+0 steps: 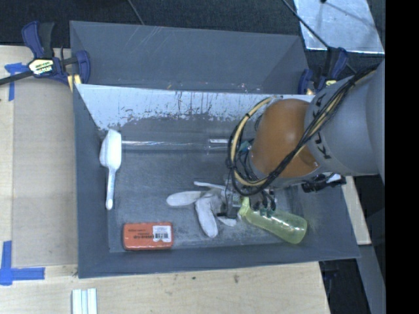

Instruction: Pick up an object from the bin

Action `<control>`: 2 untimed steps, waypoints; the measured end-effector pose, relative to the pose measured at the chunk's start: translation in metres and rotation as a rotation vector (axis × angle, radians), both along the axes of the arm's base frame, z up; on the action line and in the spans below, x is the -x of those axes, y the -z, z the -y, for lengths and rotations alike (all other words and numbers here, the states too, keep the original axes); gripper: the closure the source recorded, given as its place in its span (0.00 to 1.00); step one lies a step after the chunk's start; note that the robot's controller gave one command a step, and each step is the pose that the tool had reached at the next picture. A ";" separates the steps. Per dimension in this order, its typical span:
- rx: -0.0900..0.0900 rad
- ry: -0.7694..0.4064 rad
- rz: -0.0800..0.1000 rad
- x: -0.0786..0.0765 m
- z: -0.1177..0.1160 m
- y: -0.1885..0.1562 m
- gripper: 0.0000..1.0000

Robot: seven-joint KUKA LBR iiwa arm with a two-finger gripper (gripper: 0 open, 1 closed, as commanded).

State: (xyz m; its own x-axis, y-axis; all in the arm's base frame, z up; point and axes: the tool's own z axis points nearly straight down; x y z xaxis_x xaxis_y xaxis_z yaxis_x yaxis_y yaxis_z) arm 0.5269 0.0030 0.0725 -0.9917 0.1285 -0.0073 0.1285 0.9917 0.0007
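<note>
My gripper (230, 205) is low in the bin's front middle, under the arm's orange cover. It stands at the right end of a white, propeller-shaped plastic piece (198, 205) with several blades that lies flat on the floor. Just to its right lies a translucent yellow-green bottle (280, 225) on its side, its neck end close to the gripper. Whether either thing is touched cannot be told from this view.
A red-orange flat block with a white label (148, 235) lies at the front left. A white scoop (110, 159) lies along the left wall. A clear tube (171, 144) lies across the back. The arm covers the bin's right part.
</note>
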 end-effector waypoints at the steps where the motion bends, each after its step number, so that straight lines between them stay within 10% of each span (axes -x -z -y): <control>1: 0.000 0.000 0.000 0.000 0.000 0.000 1.00; 2: 0.000 0.006 -0.005 0.035 -0.009 -0.142 1.00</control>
